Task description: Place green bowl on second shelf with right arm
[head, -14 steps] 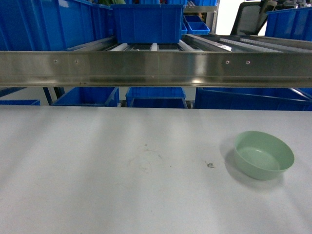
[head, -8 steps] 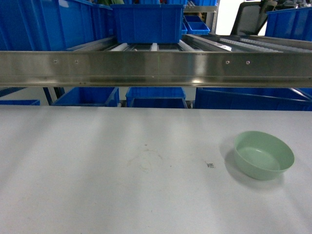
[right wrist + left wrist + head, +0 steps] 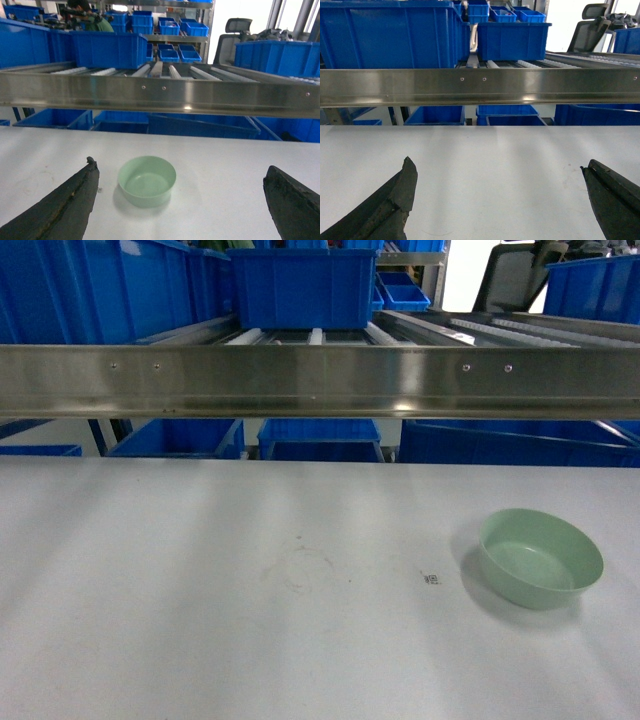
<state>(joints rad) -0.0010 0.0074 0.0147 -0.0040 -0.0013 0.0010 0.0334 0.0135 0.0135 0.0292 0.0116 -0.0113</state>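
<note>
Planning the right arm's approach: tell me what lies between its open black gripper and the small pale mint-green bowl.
Only bare white tabletop, in the right wrist view: the green bowl sits ahead of the right gripper, left of centre.

left end effector: jaws wide apart (holding nothing) | right end effector: jaws wide apart

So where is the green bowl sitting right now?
The green bowl rests upright on the white table, right side of the head view, just right of a small dark tag. In the right wrist view it lies ahead between the open right gripper fingers.
</note>
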